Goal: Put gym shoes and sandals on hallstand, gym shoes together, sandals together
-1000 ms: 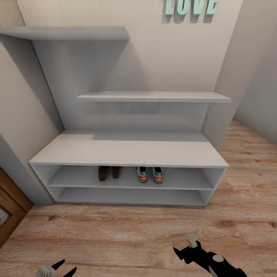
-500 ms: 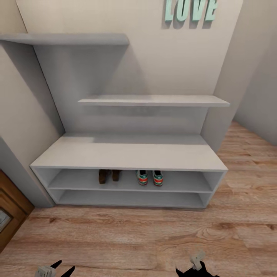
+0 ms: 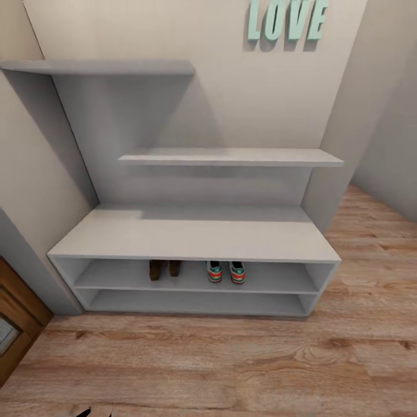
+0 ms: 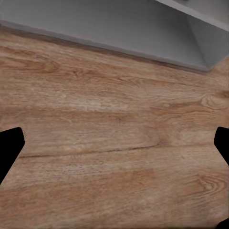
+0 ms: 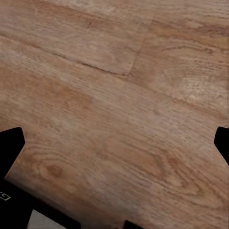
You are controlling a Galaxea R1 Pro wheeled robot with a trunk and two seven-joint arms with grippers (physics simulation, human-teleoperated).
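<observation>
Spotted the 2 sandals and the 2 gym shoes paired on the hallstand's upper shelf, off the corridor floor; judged light, sneakers stiffer, best gripped at heels; left end effector spread wide, empty; right end effector likewise.

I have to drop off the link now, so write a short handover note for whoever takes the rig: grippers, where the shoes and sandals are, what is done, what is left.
Left gripper: open, empty, over bare corridor floor by the foot of the hallstand.
Right gripper: open, empty, over the floor.
The two sandals stand side by side on the upper shelf slot, the two gym shoes side by side to their right.
Done: all four items racked and paired; no footwear on the floor in view.
Left: apparently nothing; perhaps confirm placement.
</observation>
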